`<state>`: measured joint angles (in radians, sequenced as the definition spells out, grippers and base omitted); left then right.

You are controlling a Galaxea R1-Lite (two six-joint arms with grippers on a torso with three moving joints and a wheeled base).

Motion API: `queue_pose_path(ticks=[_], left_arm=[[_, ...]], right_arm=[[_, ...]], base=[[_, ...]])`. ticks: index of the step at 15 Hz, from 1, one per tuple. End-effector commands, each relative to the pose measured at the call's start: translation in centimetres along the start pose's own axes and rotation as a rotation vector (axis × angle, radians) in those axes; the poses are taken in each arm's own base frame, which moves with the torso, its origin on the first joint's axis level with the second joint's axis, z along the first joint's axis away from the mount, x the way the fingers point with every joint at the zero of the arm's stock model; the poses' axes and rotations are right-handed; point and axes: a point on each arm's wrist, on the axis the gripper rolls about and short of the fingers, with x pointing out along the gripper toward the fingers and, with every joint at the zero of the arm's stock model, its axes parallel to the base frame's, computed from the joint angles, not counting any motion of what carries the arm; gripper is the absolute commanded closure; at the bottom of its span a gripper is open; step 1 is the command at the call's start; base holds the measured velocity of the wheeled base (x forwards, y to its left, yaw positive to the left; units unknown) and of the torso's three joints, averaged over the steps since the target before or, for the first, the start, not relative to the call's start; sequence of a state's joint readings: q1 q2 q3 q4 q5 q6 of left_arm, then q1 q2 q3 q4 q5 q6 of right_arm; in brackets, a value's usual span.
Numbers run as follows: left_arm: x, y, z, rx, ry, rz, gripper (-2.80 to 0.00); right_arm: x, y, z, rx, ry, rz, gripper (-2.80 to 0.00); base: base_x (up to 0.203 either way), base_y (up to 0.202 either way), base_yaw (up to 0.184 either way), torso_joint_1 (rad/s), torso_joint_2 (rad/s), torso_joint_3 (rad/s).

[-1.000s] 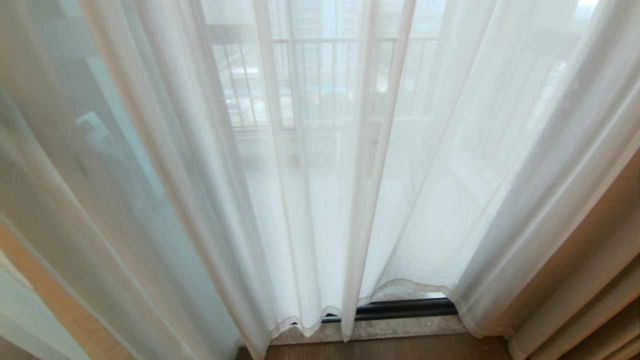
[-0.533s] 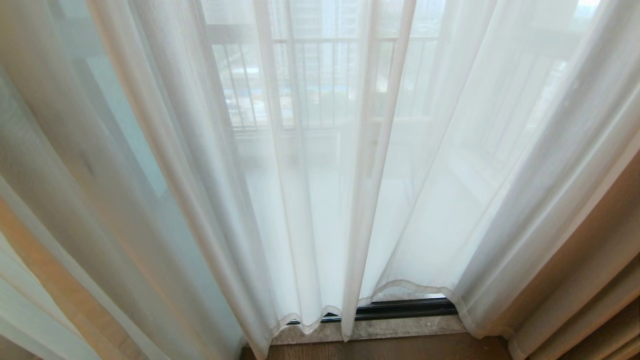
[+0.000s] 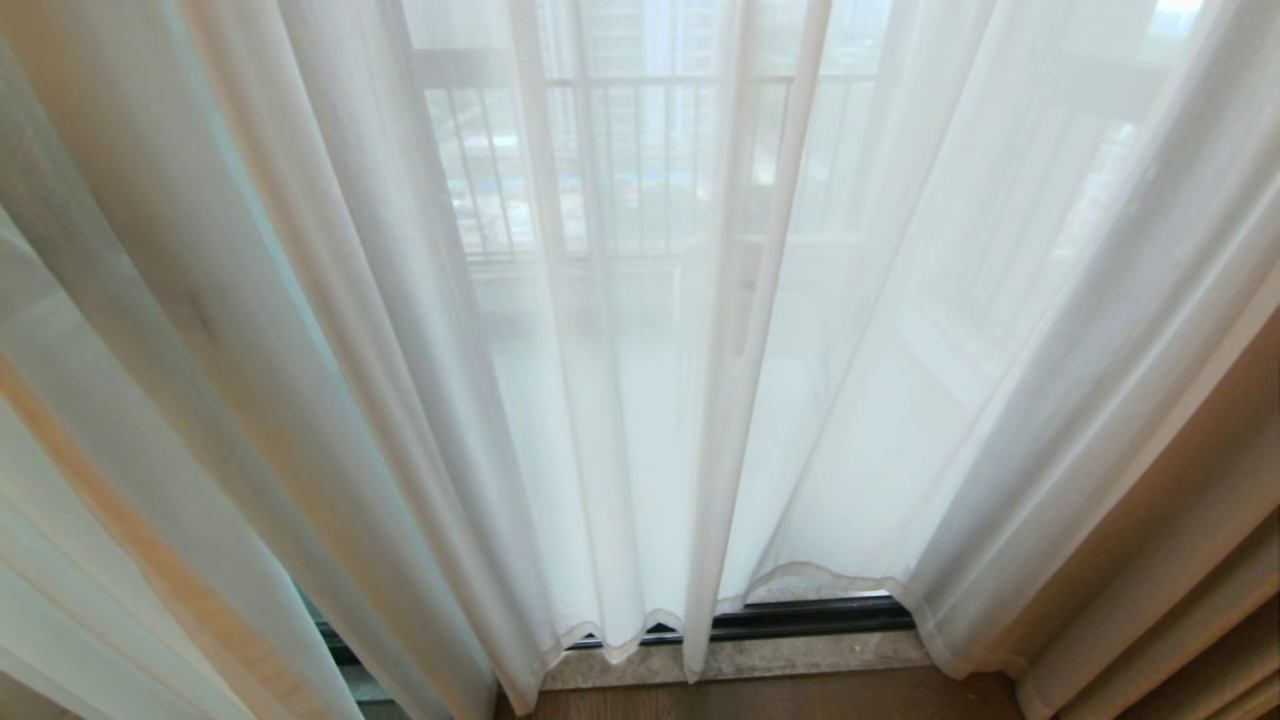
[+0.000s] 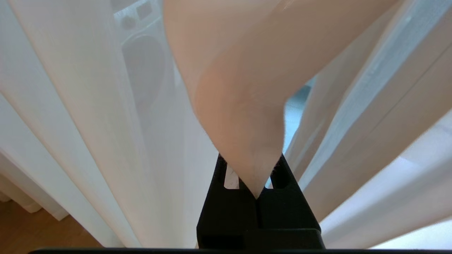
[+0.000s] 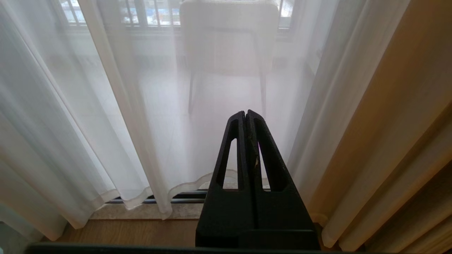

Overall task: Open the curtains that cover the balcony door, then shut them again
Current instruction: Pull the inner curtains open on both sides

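Curtains: I see the sheer white curtains (image 3: 640,400) hanging across most of the head view, with a narrow gap between folds at lower left, their wavy hems just above the floor at lower centre.
Balcony door: only the dark bottom track of the balcony door (image 3: 810,618) shows under the hems, lower centre; the glass lies behind the fabric.
Left gripper: in its wrist view my left gripper (image 4: 256,192) is clamped on a pinch of fabric at lower centre. The pinched fold looks peach-tinted, so I'd say it is a curtain fold, but I can't be sure which layer.
Right gripper: my right gripper (image 5: 246,116) has its black fingers pressed together on nothing, pointing at the sheer fabric at the middle of its view.
Drapes: tan drapes (image 3: 1190,560) fill the lower right of the head view.
Railing: a balcony railing (image 3: 610,160) shows faintly through the fabric, upper centre.
Floor: wood floor (image 3: 800,700) along the bottom edge.
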<state>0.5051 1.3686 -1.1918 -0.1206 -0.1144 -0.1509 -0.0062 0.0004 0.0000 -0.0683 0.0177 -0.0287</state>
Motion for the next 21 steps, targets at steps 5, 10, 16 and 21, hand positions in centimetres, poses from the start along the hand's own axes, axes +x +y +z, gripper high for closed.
queue_pose_path(ticks=[5,10,16,21], left_arm=[[-0.15,-0.89,-0.49,0.0,0.016,-0.048,0.0],[-0.48,-0.85,-0.29,0.003,0.005,-0.038,0.0],[-0.62,-0.71,-0.22,0.007,0.0,-0.028,0.0],[-0.67,-0.17,-0.14,0.003,-0.003,-0.005,0.0]], right_arm=[[0.0,0.0,0.01,0.0,-0.001,0.0,0.0],[0.0,0.0,0.01,0.0,-0.001,0.001,0.0],[0.0,0.0,0.01,0.0,-0.001,0.001,0.0],[0.0,0.0,0.01,0.0,-0.001,-0.001,0.0]], base=[[0.0,0.0,0.0,0.0,0.0,0.0],[0.0,0.0,0.0,0.0,0.0,0.0],[0.0,0.0,0.0,0.0,0.0,0.0],[0.0,0.0,0.0,0.0,0.0,0.0]])
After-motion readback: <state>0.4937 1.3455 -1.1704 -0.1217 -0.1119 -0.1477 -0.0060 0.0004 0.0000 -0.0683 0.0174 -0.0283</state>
